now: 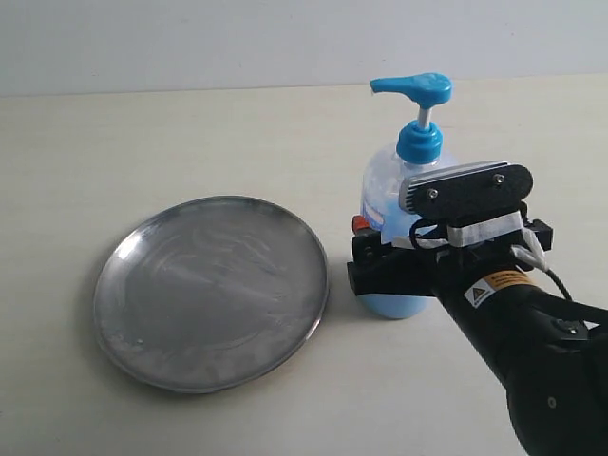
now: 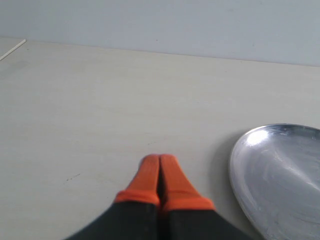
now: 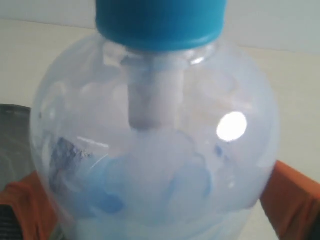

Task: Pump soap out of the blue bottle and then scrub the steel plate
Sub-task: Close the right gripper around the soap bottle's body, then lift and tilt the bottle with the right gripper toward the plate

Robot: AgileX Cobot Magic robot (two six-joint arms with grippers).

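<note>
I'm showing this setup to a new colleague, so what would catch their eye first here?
Probably the blue-topped bottle, standing right of centre in the exterior view, with the right arm's open claw straddling its lower body. Next comes the wide steel plate, dull and smeared, lying flat close beside the bottle on its left.

The table (image 1: 190, 133) lies open behind and left of the plate (image 1: 211, 290). The gap between plate and bottle (image 1: 385, 190) looks narrow from this angle. The right arm (image 1: 532, 351) blocks the bottle's near side.
</note>
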